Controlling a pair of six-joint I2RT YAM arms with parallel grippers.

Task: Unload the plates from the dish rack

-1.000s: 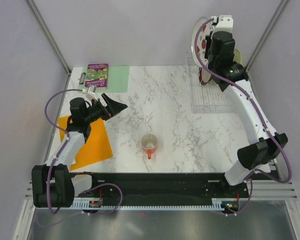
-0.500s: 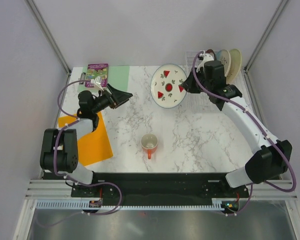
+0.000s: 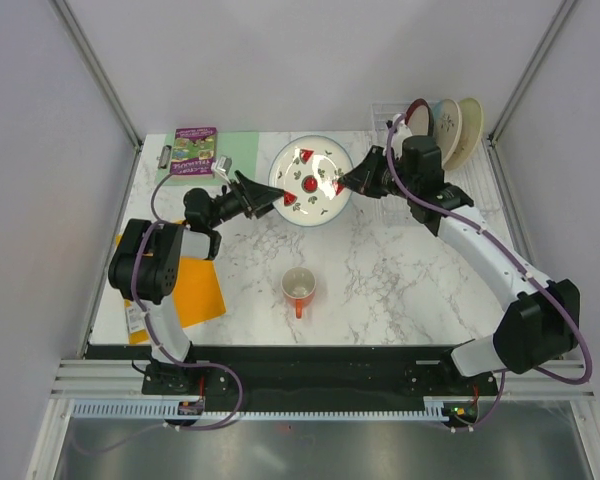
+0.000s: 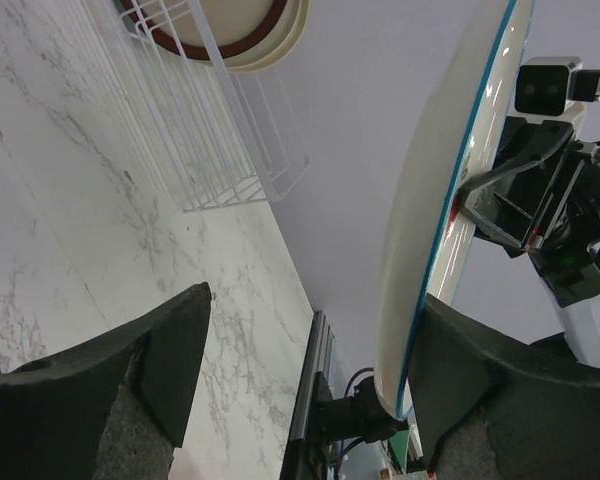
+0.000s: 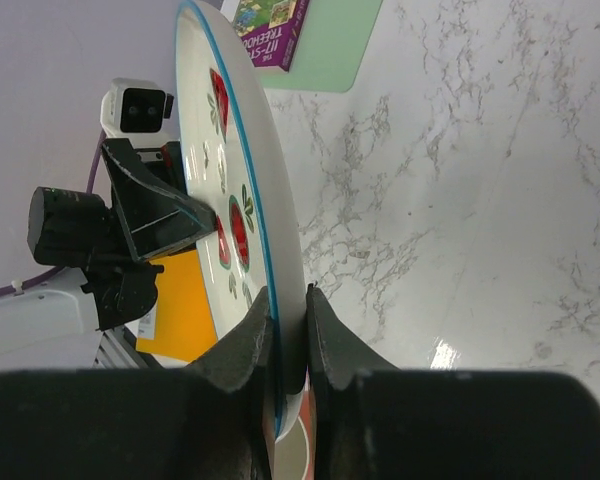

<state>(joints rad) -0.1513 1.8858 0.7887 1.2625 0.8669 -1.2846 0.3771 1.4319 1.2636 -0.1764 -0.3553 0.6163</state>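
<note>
My right gripper (image 3: 352,180) is shut on the right rim of the white plate with red fruit slices (image 3: 310,183) and holds it tilted above the back middle of the table. In the right wrist view the gripper (image 5: 288,300) pinches the plate (image 5: 235,150) edge-on. My left gripper (image 3: 270,195) is open with its jaws either side of the plate's left rim. In the left wrist view the gripper (image 4: 315,310) has the rim (image 4: 450,220) close to its right finger. The dish rack (image 3: 382,112) at the back right holds the maroon-rimmed plate (image 3: 417,115), the sprig plate (image 3: 445,125) and the pale yellow plate (image 3: 470,130).
An orange-red mug (image 3: 299,288) stands in the middle front of the table. An orange mat (image 3: 185,285) lies at the left under my left arm. A green mat (image 3: 235,155) with a purple booklet (image 3: 194,150) lies at the back left.
My right arm lifted the fruit plate out of the rack and carried it left over the table. My left arm swung right, and its open jaws now straddle the plate's left rim.
</note>
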